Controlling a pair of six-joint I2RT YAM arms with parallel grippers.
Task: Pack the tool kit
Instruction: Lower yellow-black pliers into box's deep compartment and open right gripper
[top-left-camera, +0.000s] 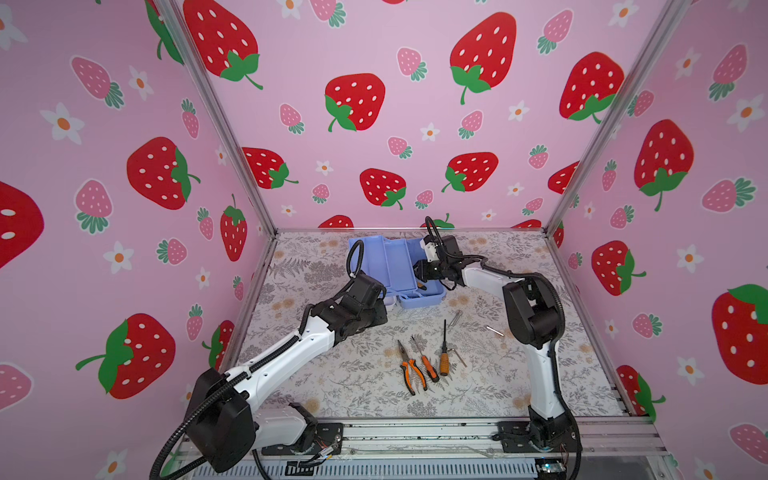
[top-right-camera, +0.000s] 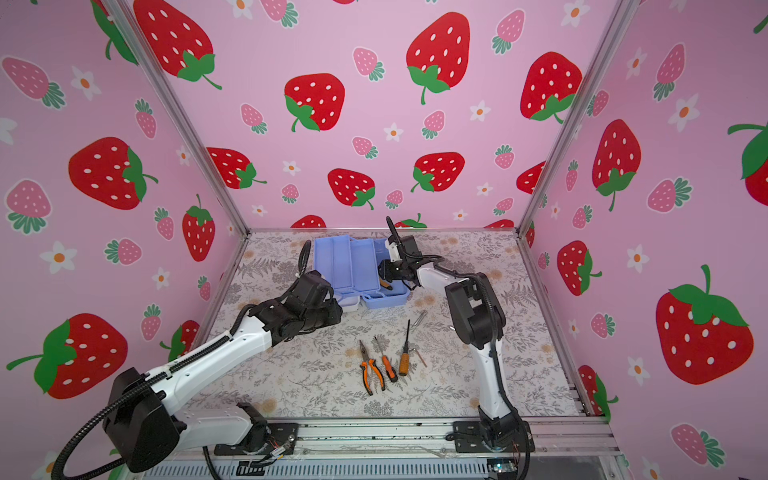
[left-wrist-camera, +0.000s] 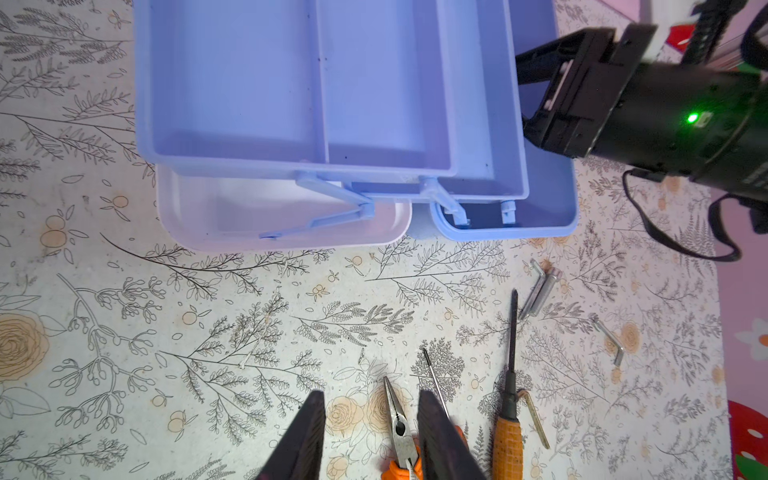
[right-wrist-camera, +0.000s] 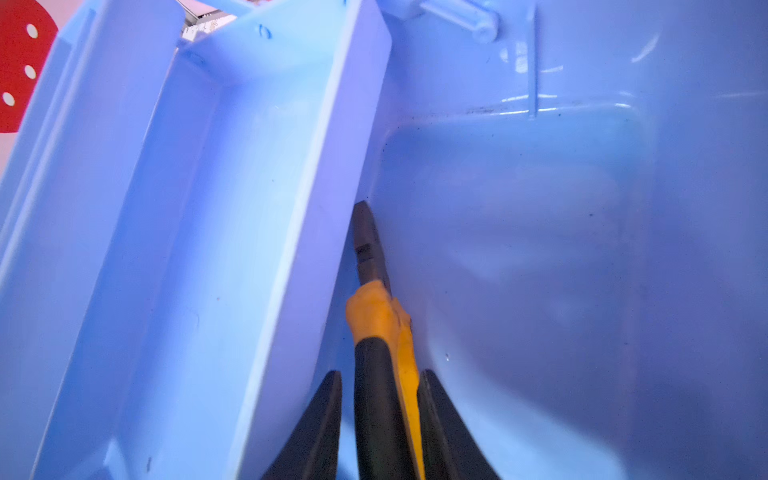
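— Where are the orange-and-black-handled steel pliers (right-wrist-camera: 374, 316)?

— Inside the periwinkle-blue plastic base (top-left-camera: 424, 300) of the open tool kit box. Their nose points toward the foot of the raised blue two-compartment tray (left-wrist-camera: 237, 83), just beside its wall.

— And the right gripper (right-wrist-camera: 380, 374)?

— It reaches into the base with its jaws partway open, astride the handles. One finger touches the orange grip. A sliver of blue shows between the other finger and the black grip, so I see no firm clamp.

— The left gripper (left-wrist-camera: 370, 395)?

— Partway open and holding nothing. It hovers over the floral-printed table (top-left-camera: 332, 374), in front of the white plastic lid (left-wrist-camera: 282, 243) and apart from it.

— What lies outside the box?

— On the table near the left gripper, side by side, are orange-handled needle-nose pliers (top-left-camera: 411, 370), a slim orange-handled screwdriver (top-left-camera: 426, 361) and a ribbed orange-handled screwdriver (top-left-camera: 444, 353). Silvery metal hex keys (left-wrist-camera: 609, 338) are scattered to their right, well apart from both grippers.
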